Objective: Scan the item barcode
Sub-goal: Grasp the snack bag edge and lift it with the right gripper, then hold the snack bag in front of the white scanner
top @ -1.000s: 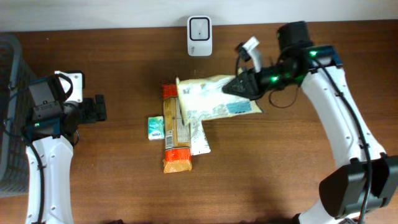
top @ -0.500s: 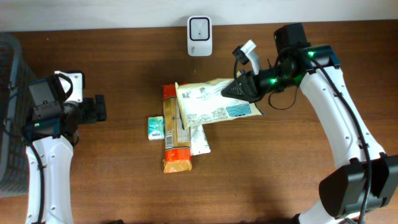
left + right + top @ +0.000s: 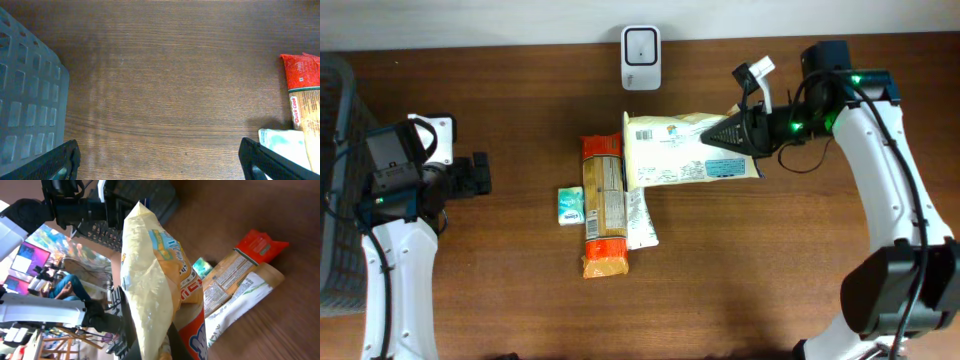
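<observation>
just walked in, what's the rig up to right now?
The right fingers are shut on a pale yellow snack bag, holding it clear of the pile, just below and to the right of the white scanner at the back edge of the table. The left fingers are open and holding nothing, beside the grey basket. An orange pasta packet, a small green packet and a white pouch lie mid-table.

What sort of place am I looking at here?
Likely a lab mock-up of a shop checkout: a white scanner stands at the back of a wooden table, packaged groceries lie in the middle, and a grey basket sits at the left edge.
</observation>
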Available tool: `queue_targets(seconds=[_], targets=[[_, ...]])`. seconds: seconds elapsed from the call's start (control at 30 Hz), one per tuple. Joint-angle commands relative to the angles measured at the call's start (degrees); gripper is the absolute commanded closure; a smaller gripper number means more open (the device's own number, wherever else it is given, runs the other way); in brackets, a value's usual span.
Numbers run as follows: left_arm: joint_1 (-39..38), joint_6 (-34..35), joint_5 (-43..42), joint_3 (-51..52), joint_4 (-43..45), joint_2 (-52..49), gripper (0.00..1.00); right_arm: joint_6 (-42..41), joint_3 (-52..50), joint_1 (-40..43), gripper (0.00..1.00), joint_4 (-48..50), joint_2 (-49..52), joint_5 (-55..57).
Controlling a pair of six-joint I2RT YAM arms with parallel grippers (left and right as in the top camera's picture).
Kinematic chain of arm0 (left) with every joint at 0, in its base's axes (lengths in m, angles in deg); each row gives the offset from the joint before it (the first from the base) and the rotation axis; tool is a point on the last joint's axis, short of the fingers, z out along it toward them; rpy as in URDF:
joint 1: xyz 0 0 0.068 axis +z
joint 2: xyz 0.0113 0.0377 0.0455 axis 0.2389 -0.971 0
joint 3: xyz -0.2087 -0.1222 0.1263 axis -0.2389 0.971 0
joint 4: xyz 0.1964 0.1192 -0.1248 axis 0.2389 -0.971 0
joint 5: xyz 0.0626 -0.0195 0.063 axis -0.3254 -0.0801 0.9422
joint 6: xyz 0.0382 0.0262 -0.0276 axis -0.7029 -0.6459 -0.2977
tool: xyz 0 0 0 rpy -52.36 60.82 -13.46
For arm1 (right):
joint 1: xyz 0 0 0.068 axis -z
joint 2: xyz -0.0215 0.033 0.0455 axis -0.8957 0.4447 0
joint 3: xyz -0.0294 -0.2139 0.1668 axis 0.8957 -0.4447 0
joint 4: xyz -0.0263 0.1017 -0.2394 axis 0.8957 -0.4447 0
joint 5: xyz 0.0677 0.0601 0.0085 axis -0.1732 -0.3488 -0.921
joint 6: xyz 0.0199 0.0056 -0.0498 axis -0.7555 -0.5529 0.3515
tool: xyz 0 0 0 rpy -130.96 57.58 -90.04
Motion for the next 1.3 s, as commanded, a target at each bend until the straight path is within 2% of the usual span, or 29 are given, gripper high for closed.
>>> queue_targets(seconds=[0.0, 0.1, 0.17, 0.27, 0.3, 0.43, 0.5, 0.57, 0.63, 0.9, 1.0, 1.1, 1.27], targets=[[0.15, -0.55, -1.03, -1.05, 0.09, 0.22, 0.01, 0.87, -0.13, 0.13, 0.96, 0.0, 0.2, -4.0], [0.15, -0.52, -1.03, -1.05, 0.09, 0.22, 0.01, 0.85, -0.13, 1.03, 0.96, 0.13, 0.2, -3.78], [0.15, -0.52, -1.03, -1.05, 0.09, 0.22, 0.01, -0.26, -0.09, 1.09, 0.96, 1.31, 0.2, 1.2], [0.15, -0.52, -1.03, -1.05, 0.09, 0.22, 0.01, -17.79, 0.17, 0.35, 0.96, 12.44, 0.17, 21.24], [0.15, -0.52, -1.03, -1.05, 0.09, 0.22, 0.01, -22.49, 0.68, -1.18, 0.96, 18.12, 0.17, 34.21], [0.15, -0.52, -1.03, -1.05, 0.09, 0.22, 0.01, -23.87, 0.7, -9.6, 0.96, 33.62, 0.57, 66.93], [0.15, -0.52, -1.03, -1.05, 0.09, 0.22, 0.01, -15.91, 0.7, -14.75, 0.96, 42.51, 1.86, 77.9], [0.15, -0.52, -1.03, -1.05, 0.07, 0.22, 0.01, -4.57, 0.7, -18.29, 0.96, 49.35, 3.17, 83.17], [0.15, -0.52, -1.03, -1.05, 0.09, 0.22, 0.01, 3.34, 0.7, -21.53, 0.96, 59.8, 6.14, 91.62], [0.15, -0.52, -1.03, -1.05, 0.09, 0.22, 0.01, 29.81, 0.7, -24.41, 0.96, 87.69, 21.31, 101.59], [0.15, -0.52, -1.03, -1.05, 0.09, 0.22, 0.01, 37.13, 0.7, -26.01, 0.96, 91.76, 24.33, 101.48], [0.15, -0.52, -1.03, -1.05, 0.09, 0.22, 0.01, 38.88, 0.7, -26.53, 0.96, 94.14, 24.85, 101.5], [0.15, -0.55, -1.03, -1.05, 0.07, 0.22, 0.01, 47.63, 0.7, -27.52, 0.96, 94.75, 24.87, 101.55]])
